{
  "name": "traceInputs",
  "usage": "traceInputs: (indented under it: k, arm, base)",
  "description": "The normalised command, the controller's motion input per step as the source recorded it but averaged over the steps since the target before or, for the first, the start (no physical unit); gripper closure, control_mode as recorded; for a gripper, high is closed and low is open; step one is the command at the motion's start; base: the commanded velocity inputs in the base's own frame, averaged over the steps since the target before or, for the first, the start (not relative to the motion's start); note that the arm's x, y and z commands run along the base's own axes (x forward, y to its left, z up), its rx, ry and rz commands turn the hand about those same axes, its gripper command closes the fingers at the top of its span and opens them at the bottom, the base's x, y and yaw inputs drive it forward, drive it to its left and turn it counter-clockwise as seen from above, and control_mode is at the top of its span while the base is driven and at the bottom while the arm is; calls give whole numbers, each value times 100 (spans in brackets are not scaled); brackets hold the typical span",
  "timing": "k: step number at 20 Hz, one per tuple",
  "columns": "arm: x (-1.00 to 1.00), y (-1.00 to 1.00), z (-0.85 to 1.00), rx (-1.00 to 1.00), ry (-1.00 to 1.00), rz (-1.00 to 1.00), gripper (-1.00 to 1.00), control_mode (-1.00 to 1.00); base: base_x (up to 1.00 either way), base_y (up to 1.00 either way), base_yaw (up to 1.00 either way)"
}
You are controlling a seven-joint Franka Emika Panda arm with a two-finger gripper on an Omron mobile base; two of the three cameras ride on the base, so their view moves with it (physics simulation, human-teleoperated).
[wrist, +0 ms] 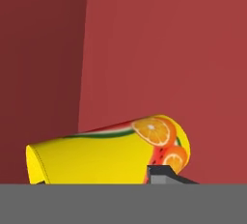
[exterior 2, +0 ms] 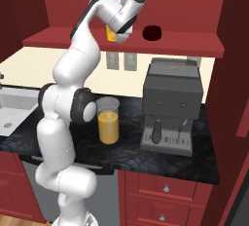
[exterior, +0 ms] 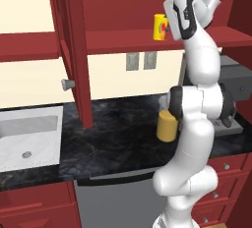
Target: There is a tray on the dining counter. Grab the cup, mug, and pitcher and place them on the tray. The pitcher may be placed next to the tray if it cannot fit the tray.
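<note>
Left base view: the gripper was seen at the cup, upper right on the shelf, its grasp undeterminable; mug and pitcher remained unmoved.

A smooth, matt-looking yellow tumbler with printed orange-slice and watermelon decoration is seen against flat, matt dark red cabinet panels. The tall clear cylindrical pitcher looks like transparent glass or plastic, holding orange liquid. The black marbled stone-like surface is faintly veined with a dull sheen. The grey coffee machine appears matt, the white sink smooth.
</note>
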Motion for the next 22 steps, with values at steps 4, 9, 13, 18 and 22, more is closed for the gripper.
traceInputs:
  k: [4, 9, 13, 18, 22]
  arm:
    - [-51, -21, -15, 3, -18, -5, 100, -100]
    - [-57, -19, -17, 3, -19, -6, 100, -100]
    - [-64, -20, -6, 1, -14, -5, 100, -100]
    - [-72, -25, 0, 0, -3, -3, 100, -100]
    - [-94, -16, 0, 0, 0, -1, 100, -100]
  base:
    - [0, 0, 0]
    - [0, 0, 0]
    - [0, 0, 0]
    - [0, 0, 0]
    - [0, 0, 0]
